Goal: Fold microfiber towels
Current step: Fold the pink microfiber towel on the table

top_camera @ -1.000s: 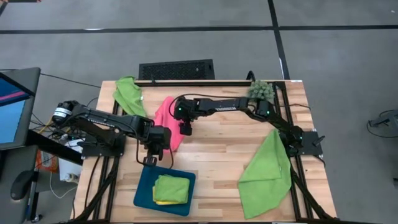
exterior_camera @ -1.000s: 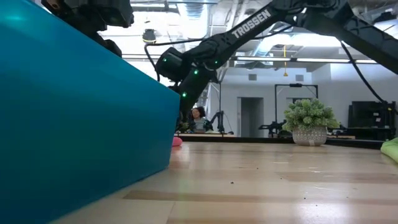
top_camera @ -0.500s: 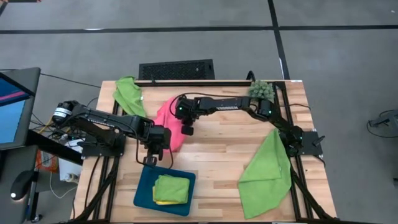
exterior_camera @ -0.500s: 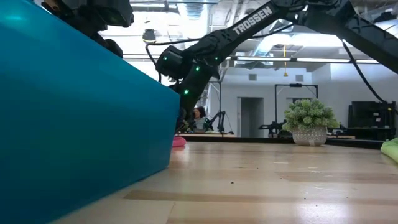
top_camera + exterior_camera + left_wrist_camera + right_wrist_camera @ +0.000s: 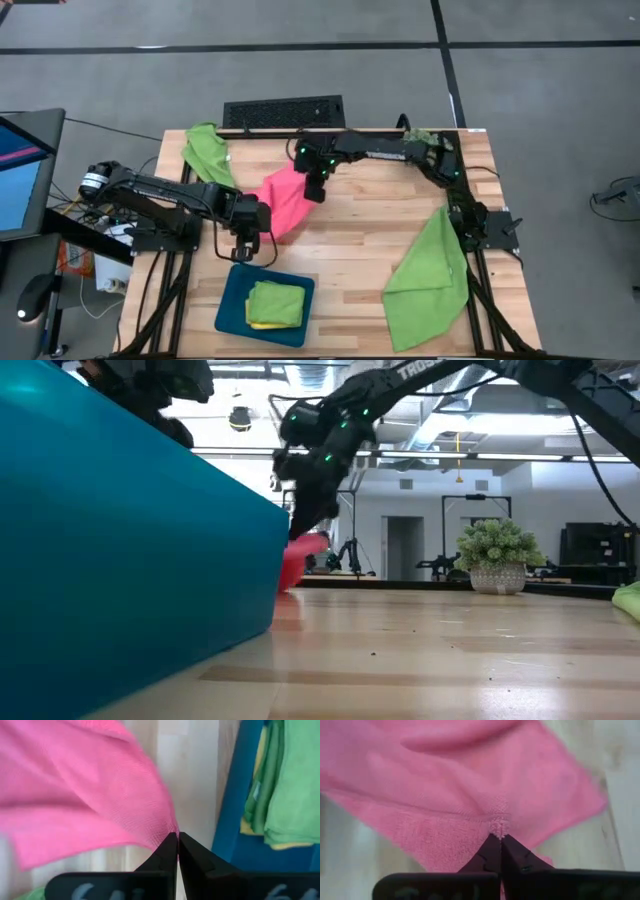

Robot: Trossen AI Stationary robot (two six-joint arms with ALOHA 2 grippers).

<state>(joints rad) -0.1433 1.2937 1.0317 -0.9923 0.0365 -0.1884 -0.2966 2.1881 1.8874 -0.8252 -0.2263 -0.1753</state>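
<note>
Right gripper (image 5: 314, 193) pinched tight on an edge of the hot pink towel (image 5: 283, 200), fingers (image 5: 492, 852) closed with a tuft of pink pile between the tips; the low view shows that edge lifted off the wooden table (image 5: 350, 240). Left gripper (image 5: 247, 243) likewise clamped on the opposite corner of the same towel, well above the tabletop, so the pink cloth stretches slantwise between the two.

Largest cloth: a lime green towel (image 5: 428, 280), well off from the right gripper, toward the table's front right corner, spread flat and close to the front edge. Bare wood lies between it and the pink towel.

Dark teal tray (image 5: 232, 305) sits just beside the left gripper, at the front edge, holding a folded green towel (image 5: 277, 300) atop a yellow one (image 5: 262, 325). A crumpled green towel (image 5: 207, 152) lies beyond the left gripper at the far left corner. Small green plant (image 5: 422, 140) stands at the far right corner, under the right arm.
</note>
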